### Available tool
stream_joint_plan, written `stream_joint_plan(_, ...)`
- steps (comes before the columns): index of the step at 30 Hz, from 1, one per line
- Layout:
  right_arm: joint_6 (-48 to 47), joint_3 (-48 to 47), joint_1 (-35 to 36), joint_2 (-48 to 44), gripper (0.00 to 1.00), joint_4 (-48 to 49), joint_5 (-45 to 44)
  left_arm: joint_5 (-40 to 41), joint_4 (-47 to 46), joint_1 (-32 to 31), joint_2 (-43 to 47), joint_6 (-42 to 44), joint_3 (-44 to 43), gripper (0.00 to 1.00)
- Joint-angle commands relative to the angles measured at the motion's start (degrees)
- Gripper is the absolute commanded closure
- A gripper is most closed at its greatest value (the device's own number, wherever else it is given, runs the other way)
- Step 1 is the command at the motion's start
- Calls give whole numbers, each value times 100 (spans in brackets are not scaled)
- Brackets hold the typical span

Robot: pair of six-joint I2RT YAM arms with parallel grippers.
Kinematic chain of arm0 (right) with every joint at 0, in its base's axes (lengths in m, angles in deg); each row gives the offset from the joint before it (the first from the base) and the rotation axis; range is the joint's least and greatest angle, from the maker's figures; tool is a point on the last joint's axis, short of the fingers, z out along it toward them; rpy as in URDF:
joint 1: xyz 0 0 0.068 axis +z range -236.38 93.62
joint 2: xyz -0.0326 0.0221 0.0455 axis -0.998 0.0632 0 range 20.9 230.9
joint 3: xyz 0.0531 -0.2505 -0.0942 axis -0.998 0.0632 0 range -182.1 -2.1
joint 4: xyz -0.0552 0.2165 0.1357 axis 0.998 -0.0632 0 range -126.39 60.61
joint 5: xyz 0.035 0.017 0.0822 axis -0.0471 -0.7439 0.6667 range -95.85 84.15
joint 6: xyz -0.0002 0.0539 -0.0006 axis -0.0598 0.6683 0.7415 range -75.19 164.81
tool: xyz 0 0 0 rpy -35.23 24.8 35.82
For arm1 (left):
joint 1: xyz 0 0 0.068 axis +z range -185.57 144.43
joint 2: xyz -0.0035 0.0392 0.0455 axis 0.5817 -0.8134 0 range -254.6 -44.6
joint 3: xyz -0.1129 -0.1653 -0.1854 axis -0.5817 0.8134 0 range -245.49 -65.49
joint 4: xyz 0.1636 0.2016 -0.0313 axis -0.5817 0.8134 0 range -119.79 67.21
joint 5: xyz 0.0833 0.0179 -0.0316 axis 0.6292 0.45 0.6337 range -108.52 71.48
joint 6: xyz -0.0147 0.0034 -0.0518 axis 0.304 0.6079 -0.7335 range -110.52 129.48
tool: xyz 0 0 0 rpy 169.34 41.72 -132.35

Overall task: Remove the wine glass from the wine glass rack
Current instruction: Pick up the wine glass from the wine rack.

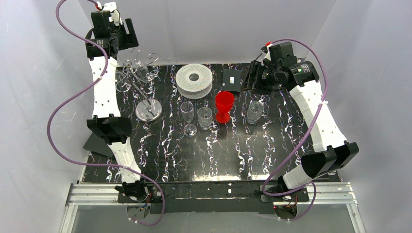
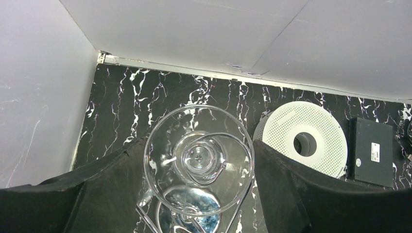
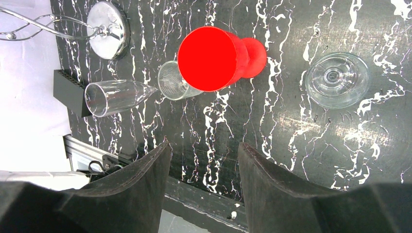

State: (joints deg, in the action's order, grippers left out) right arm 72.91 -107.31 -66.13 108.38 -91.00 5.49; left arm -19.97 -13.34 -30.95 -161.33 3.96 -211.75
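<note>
Black left pincer (image 2: 199, 143) spread wide, framing the wine glass (image 2: 199, 159) hanging on the wine glass rack (image 1: 148, 110), plain only in its wrist view. The right pincer (image 3: 204, 144) gapes empty. Beyond, on the surface (image 1: 194, 160): three clear glasses (image 1: 204, 117), one red goblet (image 1: 224, 107).

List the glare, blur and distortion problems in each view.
Top external: evenly lit and sharp, but the wine glass rack loses its thin wires against the marbled table. Left wrist: wine glass sharp, bright highlights streaking its foot. Right wrist: red goblet saturates to flat colour; perspective makes the standing flute look tipped over.
</note>
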Motion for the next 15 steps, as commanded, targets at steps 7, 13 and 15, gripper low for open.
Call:
stream_joint_plan(7, -71, -190, -21, 25, 39, 138, 104, 154, -600, -18, 126, -108, -193, 46)
stream_joint_plan(13, -67, -188, -17, 23, 39, 139, 114, -125, -806, -26, 83, -310, -220, 46)
stream_joint_plan(15, -62, -186, -21, 17, 39, 141, 119, -188, -850, -31, 77, -359, -219, 46)
